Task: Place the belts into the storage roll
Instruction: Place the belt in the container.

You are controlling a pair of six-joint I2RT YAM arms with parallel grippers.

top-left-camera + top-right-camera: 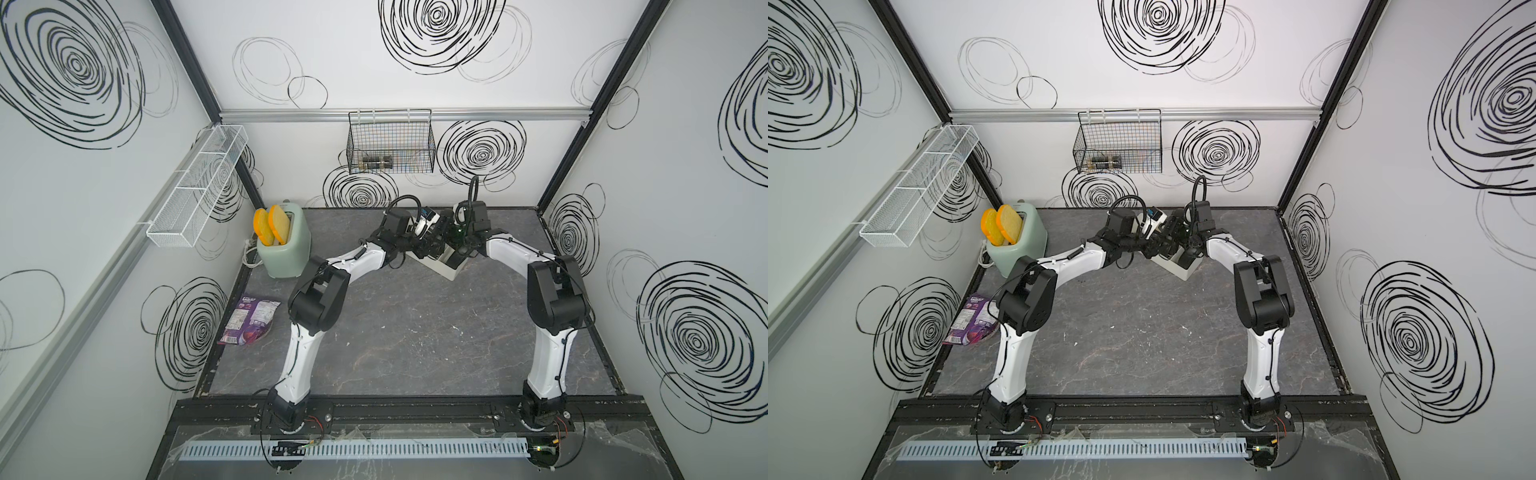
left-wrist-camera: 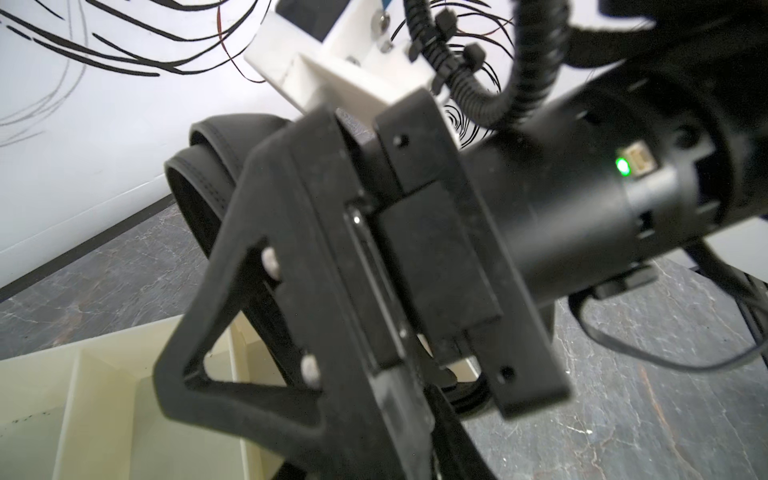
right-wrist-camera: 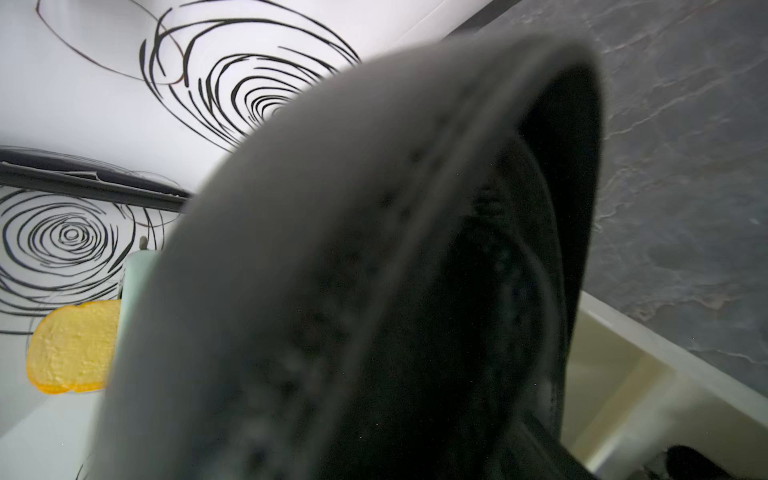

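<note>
Blurred belt (image 3: 374, 270) fills right wrist view — storage roll (image 3: 623, 365) mostly hidden.

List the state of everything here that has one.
Toaster, upright, both slots filled.
Bread, two slices sticking up.
Snack bag, lying flat.
Basket, hung up, dark item inside.
Tray, lying flat, open side up.
Belt, looped, above the tray, grip unclear.
Left gripper, over the tray, jaws unclear.
Right gripper, over the tray, jaws unclear.
</note>
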